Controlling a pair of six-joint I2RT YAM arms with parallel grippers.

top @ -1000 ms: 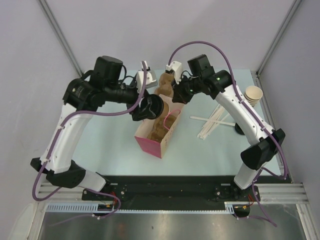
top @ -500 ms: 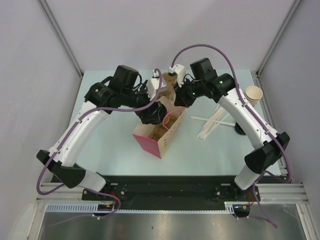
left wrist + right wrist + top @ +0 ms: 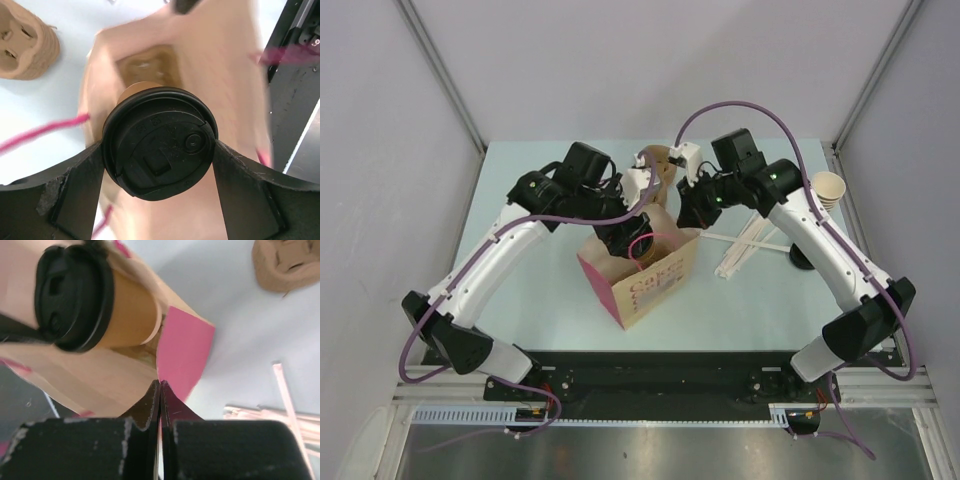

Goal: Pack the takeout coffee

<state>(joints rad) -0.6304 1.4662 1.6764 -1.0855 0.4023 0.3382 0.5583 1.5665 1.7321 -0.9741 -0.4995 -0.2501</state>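
Note:
The takeout coffee [image 3: 160, 142], a brown paper cup [image 3: 127, 315] with a black lid, is clamped at the lid between my left gripper's [image 3: 159, 150] fingers. It hangs in the open mouth of the pink paper bag [image 3: 650, 280]. From above the cup is mostly hidden under the left wrist [image 3: 620, 228]. My right gripper [image 3: 160, 385] is shut on the bag's rim by its pink side panel [image 3: 185, 350] and holds the far right edge of the bag [image 3: 688, 215]. The bag's inside [image 3: 225, 75] is plain brown.
A brown moulded cup carrier [image 3: 655, 170] lies behind the bag; it shows in both wrist views [image 3: 25, 42] [image 3: 287, 265]. Wooden stirrers [image 3: 750, 245] lie right of the bag. A stack of pale beige cups [image 3: 828, 190] stands at the far right.
The bag has been turned, its printed face now towards the front. My left gripper has lowered the coffee into the bag's mouth. The right gripper kept hold of the rim.

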